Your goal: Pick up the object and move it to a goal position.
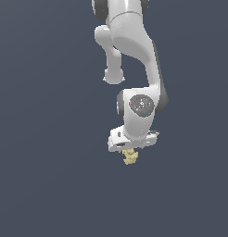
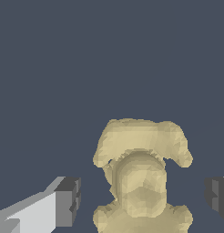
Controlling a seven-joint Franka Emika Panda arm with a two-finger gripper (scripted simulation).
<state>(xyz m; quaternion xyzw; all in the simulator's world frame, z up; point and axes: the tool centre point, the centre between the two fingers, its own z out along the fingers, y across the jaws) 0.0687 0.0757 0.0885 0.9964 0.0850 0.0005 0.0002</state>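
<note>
A plain dark blue-grey surface fills both views. The fingers [image 2: 68, 200] stand apart, flanking the tan figurine [image 2: 141, 177] untouched; closing, lifting and carrying apparently remain.

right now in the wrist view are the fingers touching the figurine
No: the figurine sits between the two fingers, with a dark gap showing on each side of it.
</note>
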